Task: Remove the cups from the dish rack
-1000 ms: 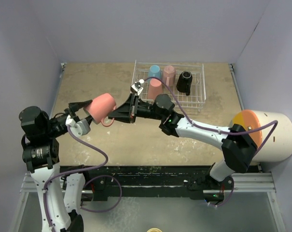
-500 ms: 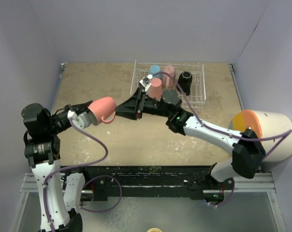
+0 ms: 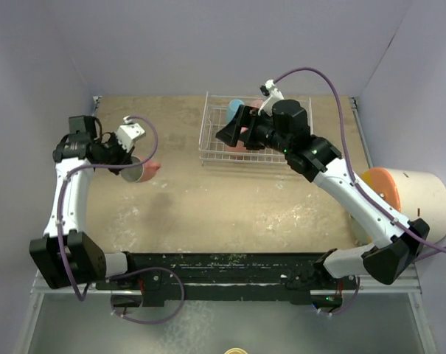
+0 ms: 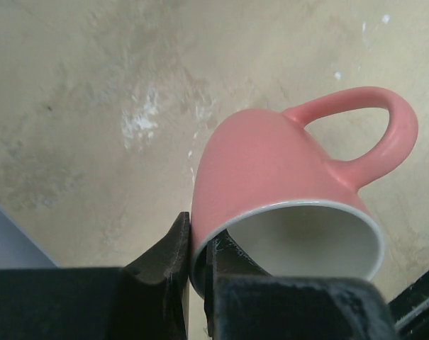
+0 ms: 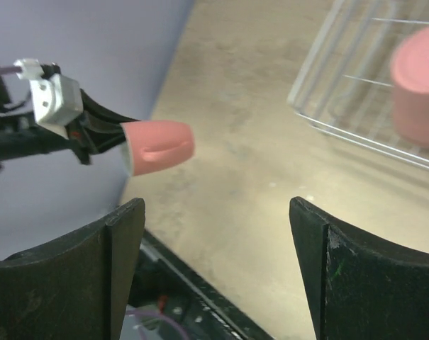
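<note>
Pink cup (image 4: 271,170), pinched by left claw (image 4: 198,244), has swung leftward.

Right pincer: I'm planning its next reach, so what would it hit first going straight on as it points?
Likely bare table, between the pink cup that the left pincer holds and the dish rack corner; depth is unclear.

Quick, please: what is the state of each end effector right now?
Left end effector: closed on the rim of a pink cup.
Right end effector: open, holding nothing.
</note>
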Available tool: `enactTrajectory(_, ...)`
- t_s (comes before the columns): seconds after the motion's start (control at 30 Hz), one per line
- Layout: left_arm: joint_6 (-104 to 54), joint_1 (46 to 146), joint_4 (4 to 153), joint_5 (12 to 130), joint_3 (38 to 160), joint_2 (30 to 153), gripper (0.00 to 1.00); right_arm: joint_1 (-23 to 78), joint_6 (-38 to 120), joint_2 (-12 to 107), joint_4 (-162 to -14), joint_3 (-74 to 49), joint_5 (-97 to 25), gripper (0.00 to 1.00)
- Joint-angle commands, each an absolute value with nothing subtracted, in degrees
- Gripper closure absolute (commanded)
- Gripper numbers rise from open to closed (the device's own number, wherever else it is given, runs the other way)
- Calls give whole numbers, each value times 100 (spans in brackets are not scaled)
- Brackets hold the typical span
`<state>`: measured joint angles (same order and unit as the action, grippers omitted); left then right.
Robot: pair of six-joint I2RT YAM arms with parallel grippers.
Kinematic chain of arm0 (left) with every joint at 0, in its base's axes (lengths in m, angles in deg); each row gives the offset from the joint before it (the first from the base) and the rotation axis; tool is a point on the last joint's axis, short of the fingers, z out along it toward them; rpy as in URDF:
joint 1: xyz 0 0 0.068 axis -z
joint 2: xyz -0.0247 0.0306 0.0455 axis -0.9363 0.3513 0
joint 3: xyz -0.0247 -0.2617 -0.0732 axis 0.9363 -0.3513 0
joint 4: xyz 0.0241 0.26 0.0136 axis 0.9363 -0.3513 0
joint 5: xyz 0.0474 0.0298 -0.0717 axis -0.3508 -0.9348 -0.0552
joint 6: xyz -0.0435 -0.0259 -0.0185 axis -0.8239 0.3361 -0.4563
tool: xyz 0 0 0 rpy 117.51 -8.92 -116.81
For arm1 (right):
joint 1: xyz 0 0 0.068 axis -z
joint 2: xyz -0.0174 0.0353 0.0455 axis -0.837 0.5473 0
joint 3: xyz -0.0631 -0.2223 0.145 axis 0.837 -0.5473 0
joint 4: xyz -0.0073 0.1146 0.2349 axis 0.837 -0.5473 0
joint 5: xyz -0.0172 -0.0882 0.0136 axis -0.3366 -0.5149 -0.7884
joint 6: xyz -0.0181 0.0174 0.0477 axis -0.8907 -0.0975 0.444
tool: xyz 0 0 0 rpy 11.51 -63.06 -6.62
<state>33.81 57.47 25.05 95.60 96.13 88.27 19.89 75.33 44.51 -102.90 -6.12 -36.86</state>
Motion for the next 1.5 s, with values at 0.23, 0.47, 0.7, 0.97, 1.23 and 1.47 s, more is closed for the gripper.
enactTrajectory(0.23, 3169, 6530, 2138, 7327, 10576, 10714, 100, 1979, 6723, 4478, -11377, -577, -5047, 15)
enactTrajectory(0.47, 3227, 6539, 1845, 7124, 10768, 11474, 100, 1988, 6630, 4656, -11464, -519, -5232, 14)
enactTrajectory(0.7, 3110, 6531, 1631, 7209, 10968, 11774, 60, 2008, 6489, 5237, -11499, -77, -5314, 1)
enactTrajectory(0.97, 3051, 6530, 1626, 7386, 11200, 11005, 1, 2013, 6010, 6538, -11740, 1023, -6169, 0)
enactTrajectory(1.23, 2458, 6471, 2226, 7469, 11665, 9984, 1, 2015, 5492, 7439, -11898, 1800, -7065, 0)
enactTrajectory(1.47, 1791, 6469, 2465, 8500, 11745, 9423, 1, 2014, 5269, 8059, -11851, 2186, -7272, 0)
